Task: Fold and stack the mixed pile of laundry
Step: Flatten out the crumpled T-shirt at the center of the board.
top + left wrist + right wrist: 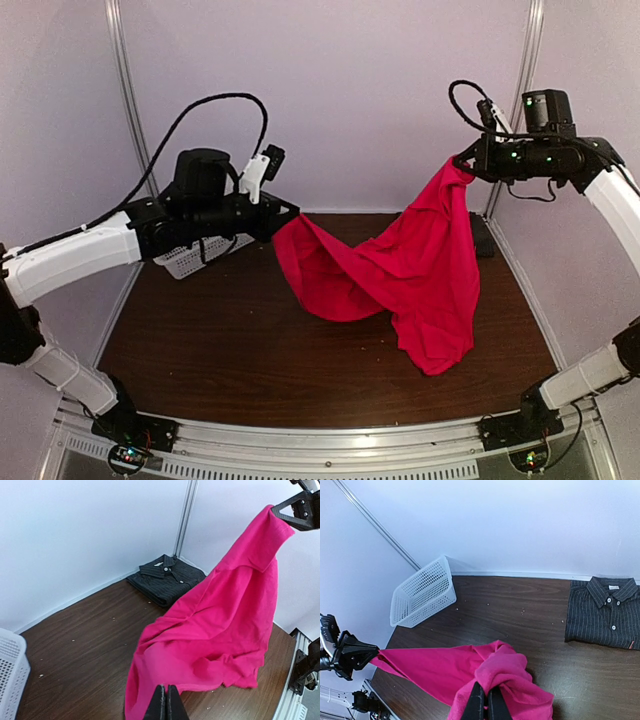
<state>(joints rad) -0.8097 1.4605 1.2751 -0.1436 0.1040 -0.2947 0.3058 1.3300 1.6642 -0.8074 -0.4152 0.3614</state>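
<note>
We see a dark brown wooden desk (pixel 250 340) that fills the middle of the top view. Above it hangs the red-pink T-shirt (pixel 410 260), stretched between the two arms. Its highest corner is up at about 2 o'clock. From there the cloth falls in a wide sheet toward the centre, and its lowest fold rests on the desk at about 5 o'clock. Another corner is pulled out toward 10 o'clock, clear of the wood.

The white lattice basket (pixel 422 597) stands at the far left of the desk, about 10 o'clock in the top view, partly hidden there under the left arm.

The dark pinstriped shirt (pixel 605 612) lies folded flat at the far right corner, about 2 o'clock, with its collar and buttons facing up. It is well apart from the basket.

The right tool (pixel 468 165) is pressed together on a bunched corner of the T-shirt and holds it high. The left tool (pixel 288 215) is also pressed together. From the right wrist view we can tell that it pinches the other corner of the same T-shirt.
</note>
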